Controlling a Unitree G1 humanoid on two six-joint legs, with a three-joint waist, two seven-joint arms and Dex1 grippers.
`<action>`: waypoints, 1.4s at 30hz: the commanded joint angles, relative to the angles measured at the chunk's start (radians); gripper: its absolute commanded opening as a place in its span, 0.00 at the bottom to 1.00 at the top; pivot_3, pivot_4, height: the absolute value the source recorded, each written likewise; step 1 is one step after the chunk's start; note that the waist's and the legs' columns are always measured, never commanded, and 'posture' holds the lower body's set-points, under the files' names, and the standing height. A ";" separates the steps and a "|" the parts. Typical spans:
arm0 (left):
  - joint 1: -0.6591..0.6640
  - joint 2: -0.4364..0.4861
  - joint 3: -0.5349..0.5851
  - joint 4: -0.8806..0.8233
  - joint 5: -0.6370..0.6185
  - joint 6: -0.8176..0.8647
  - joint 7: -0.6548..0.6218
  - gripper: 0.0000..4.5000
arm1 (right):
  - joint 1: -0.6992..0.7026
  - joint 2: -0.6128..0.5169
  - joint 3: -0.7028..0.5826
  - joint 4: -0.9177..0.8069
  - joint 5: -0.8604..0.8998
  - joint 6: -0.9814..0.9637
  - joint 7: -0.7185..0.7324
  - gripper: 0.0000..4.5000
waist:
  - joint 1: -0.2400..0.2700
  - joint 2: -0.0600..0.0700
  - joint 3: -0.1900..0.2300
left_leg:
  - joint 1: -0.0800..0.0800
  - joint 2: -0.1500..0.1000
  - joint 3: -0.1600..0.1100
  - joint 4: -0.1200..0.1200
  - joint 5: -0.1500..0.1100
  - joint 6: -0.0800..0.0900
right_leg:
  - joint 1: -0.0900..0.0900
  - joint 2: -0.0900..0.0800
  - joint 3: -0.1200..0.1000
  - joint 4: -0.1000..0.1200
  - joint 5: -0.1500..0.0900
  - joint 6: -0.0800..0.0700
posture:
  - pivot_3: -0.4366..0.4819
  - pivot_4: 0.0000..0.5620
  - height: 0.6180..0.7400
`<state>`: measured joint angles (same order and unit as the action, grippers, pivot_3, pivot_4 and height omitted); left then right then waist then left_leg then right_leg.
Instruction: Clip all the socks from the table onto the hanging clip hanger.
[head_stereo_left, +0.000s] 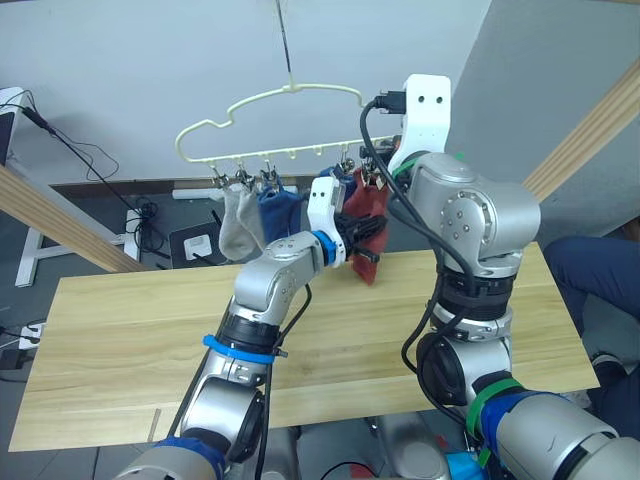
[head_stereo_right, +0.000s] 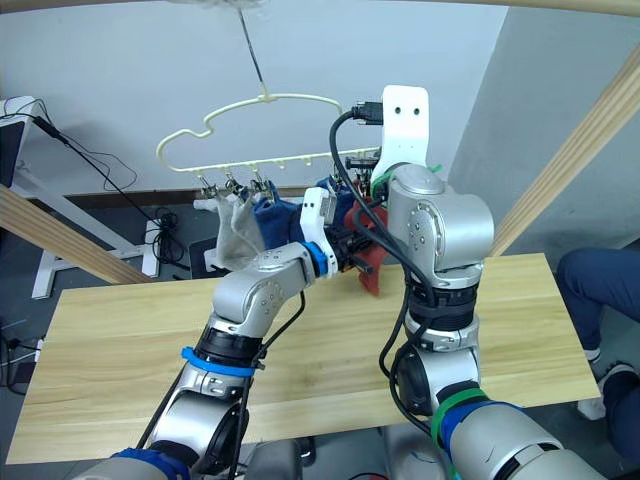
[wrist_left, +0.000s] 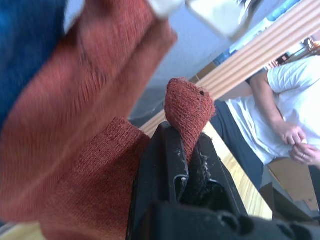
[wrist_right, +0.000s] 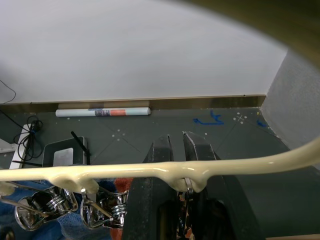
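Rust-red sock presented to clip

The soft rust-red ankle sock (wrist_left: 192, 107) is pinched in the left claw (wrist_left: 187, 165); the right claw (wrist_right: 176, 150), nearly closed, is held at the pale-yellow wire clip hanger (head_stereo_left: 270, 125), 12 o'clock above the worktop (head_stereo_left: 130, 330). Hanger swing could cause a missed clip.

— What carries the things here?
— A wide counter (head_stereo_left: 120, 330) of pale-yellow wood planks, running across the view below the arms.
— What lies on it?
— I can make out no sock lying flat on the planks; the arms hide a strip down its middle.
— And under it?
— A dark grey floor (head_stereo_left: 120, 225), with cables.
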<state>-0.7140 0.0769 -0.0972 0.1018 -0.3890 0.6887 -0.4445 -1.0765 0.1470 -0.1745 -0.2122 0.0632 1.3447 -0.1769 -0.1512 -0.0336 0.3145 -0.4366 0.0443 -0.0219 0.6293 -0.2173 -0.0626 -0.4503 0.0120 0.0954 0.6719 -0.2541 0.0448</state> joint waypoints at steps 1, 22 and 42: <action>-0.033 -0.020 0.005 0.005 0.003 -0.022 -0.005 0.01 | -0.018 0.023 -0.011 -0.026 0.006 0.004 -0.010 0.00 | 0.000 0.000 0.000 | 0.000 0.000 0.000 0.000 0.000 0.000 | 0.000 0.000 0.000 0.000 0.000 0.000 | 0.18 0.57 1.00; -0.113 -0.064 0.056 0.036 -0.007 -0.018 -0.002 0.00 | -0.011 0.024 -0.005 -0.027 0.015 0.009 -0.006 0.30 | -0.011 0.000 0.000 | 0.000 0.000 0.000 0.000 0.000 0.000 | 0.000 0.000 0.000 0.001 0.000 0.000 | 0.19 0.57 1.00; -0.057 -0.026 0.037 -0.050 -0.016 0.029 -0.028 0.66 | 0.010 0.016 -0.016 -0.047 0.058 0.046 0.040 0.70 | -0.021 0.000 0.000 | 0.000 0.000 0.000 0.001 0.000 0.000 | 0.000 0.000 0.000 0.002 0.000 0.000 | 0.19 0.57 1.00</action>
<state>-0.7858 0.0433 -0.0378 0.1270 -0.3920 0.7027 -0.4511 -1.0758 0.1472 -0.1838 -0.2117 0.0943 1.3775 -0.1670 -0.1722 -0.0336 0.3145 -0.4366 0.0443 -0.0220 0.6298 -0.2172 -0.0627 -0.4504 0.0120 0.0955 0.6739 -0.2540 0.0448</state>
